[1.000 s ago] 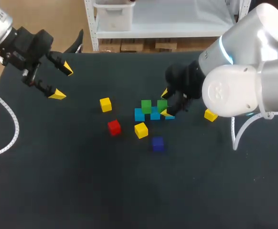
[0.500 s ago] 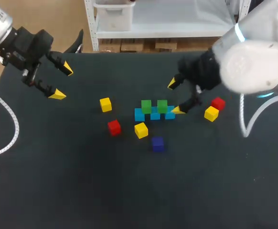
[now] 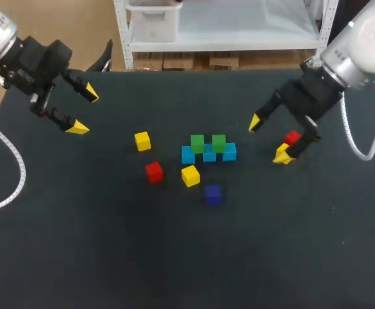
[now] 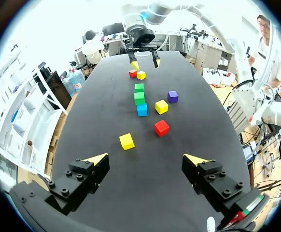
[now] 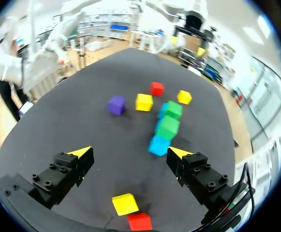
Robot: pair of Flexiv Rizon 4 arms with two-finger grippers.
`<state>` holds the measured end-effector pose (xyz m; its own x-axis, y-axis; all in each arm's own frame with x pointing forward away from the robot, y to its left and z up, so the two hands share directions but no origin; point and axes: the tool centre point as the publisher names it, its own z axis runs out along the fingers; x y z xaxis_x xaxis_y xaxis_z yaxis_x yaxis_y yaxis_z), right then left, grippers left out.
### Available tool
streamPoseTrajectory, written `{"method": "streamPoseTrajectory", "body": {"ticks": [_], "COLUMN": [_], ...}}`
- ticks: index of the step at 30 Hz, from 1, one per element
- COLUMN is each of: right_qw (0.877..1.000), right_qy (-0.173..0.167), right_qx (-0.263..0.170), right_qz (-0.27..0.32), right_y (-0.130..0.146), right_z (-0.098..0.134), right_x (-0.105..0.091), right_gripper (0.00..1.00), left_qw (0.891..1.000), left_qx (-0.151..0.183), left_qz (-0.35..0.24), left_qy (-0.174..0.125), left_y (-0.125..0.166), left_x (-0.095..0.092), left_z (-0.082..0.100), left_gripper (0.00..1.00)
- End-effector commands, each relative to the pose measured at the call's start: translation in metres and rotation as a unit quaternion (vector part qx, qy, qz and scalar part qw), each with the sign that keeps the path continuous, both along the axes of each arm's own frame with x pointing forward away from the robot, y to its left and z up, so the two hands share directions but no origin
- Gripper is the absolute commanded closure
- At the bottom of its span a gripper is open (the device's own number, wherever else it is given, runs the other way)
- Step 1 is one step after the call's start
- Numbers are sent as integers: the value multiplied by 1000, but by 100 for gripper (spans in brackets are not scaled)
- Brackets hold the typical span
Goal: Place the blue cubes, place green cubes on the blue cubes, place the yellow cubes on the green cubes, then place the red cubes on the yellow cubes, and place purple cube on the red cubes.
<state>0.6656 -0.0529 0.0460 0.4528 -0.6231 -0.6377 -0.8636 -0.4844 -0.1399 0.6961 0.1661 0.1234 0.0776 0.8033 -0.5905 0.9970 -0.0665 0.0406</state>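
The right jaws stand wide open and hold nothing, hanging over the table (image 3: 110, 257); under them, between the lines of the two fingers and back toward the wrist, lie one yellow cube (image 5: 125, 203) and one red cube (image 5: 140, 221), just beside each other; that placing reads as a lineup on the yellow one, since the yellow layer looks to be the step in hand; ahead of these jaws sits the build itself, a row of blue cubes (image 3: 209, 155) side by side with gaps between them, with two green cubes (image 3: 197, 143) on top that appear to sit across the gaps, likely so that each upper cube bears on two lower ones; beyond the stack, further ahead, are the other yellow cubes (image 3: 189, 175), a second red cube (image 3: 153, 171) and the purple cube (image 3: 212, 193), loose on the table and apart from one another, a spread that lets open fingers straddle any one without knocking a neighbour; the left jaws are likewise wide open and empty, held over the far corner of the table with every cube well ahead of them; I judge that arm is parked there to leave the other room to work.
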Motion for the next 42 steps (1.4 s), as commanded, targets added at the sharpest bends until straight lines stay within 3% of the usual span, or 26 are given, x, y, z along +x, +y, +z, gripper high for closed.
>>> {"method": "streamPoseTrajectory", "body": {"ticks": [1,10,19,27,42], "right_qw": [995,989,983,982,984], "right_qy": [47,21,33,35,31], "right_qx": [0,-40,-62,-78,-80], "right_qz": [88,143,168,169,155], "right_y": [-5,-24,-51,-68,-74], "right_z": [-14,-25,-29,-38,-50], "right_x": [6,19,28,32,37], "right_gripper": [0,0,0,0,0], "left_qw": [1000,1000,1000,1000,1000], "left_qx": [-1,-1,-1,-1,-1], "left_qz": [-1,-1,-1,-1,-1], "left_qy": [-1,-1,-1,-1,-1], "left_y": [0,0,0,0,0], "left_x": [1,1,1,1,1], "left_z": [-1,-1,-1,-1,-1], "left_gripper": [0,0,0,0,0]}}
